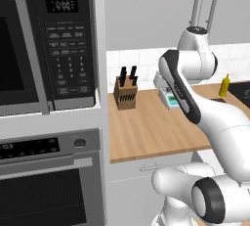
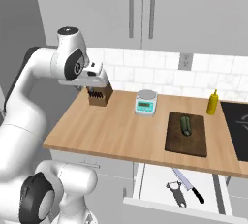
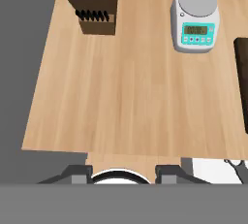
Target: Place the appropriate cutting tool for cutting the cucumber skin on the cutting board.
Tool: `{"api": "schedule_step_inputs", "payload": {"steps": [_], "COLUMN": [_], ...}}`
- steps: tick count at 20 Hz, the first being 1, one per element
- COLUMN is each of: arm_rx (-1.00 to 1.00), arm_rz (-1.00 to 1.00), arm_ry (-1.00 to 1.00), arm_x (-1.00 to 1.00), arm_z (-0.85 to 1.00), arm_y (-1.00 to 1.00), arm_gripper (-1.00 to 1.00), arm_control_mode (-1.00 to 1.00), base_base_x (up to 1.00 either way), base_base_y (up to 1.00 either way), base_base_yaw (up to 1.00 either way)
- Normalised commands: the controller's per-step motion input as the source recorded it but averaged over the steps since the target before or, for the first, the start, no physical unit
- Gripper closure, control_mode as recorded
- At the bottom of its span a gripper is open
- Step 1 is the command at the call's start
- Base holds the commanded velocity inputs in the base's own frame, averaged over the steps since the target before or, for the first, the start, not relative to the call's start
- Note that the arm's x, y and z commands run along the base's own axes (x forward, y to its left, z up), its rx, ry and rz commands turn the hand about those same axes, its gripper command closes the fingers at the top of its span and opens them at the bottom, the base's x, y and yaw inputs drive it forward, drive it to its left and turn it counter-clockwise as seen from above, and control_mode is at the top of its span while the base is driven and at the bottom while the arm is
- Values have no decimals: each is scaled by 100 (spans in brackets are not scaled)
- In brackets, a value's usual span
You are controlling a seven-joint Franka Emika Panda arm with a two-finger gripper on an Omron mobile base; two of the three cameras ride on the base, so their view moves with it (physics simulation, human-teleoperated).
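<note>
Gripper (image 2: 97, 75) raised over left countertop (image 3: 131, 97) near knife block (image 2: 99, 95), holds nothing; finger spread hard to judge, cannot tell. Step: pre-reach, tool not yet picked. Cucumber (image 2: 186, 124) lies on cutting board (image 2: 186, 140), right of scale (image 2: 146, 102). Peeler (image 2: 177, 192) and knife (image 2: 189, 185) sit in open drawer (image 2: 145, 179) below board. Next: swing right, descend into drawer, pick peeler. Board cut off at hand view edge.

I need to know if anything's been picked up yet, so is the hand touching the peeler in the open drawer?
Apart. The right base view shows the hand up near the knife block, while the peeler lies in the drawer below the counter edge.
</note>
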Motion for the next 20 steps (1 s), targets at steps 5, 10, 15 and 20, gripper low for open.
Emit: {"api": "schedule_step_inputs", "payload": {"steps": [5, 10, 15, 20], "arm_rx": [1, 2, 0, -3], "arm_rz": [0, -5, -16, -18], "arm_ry": [0, 0, 7, 23], "arm_x": [-23, -59, -58, -23], "arm_z": [-13, -35, -71, -100], "arm_y": [-8, -55, -80, -94], "arm_gripper": [-100, -100, -100, -100], "arm_control_mode": [-100, -100, -100, -100], "base_base_x": [0, 0, 0, 0], "base_base_y": [0, 0, 0, 0], "base_base_yaw": [0, 0, 0, 0]}}
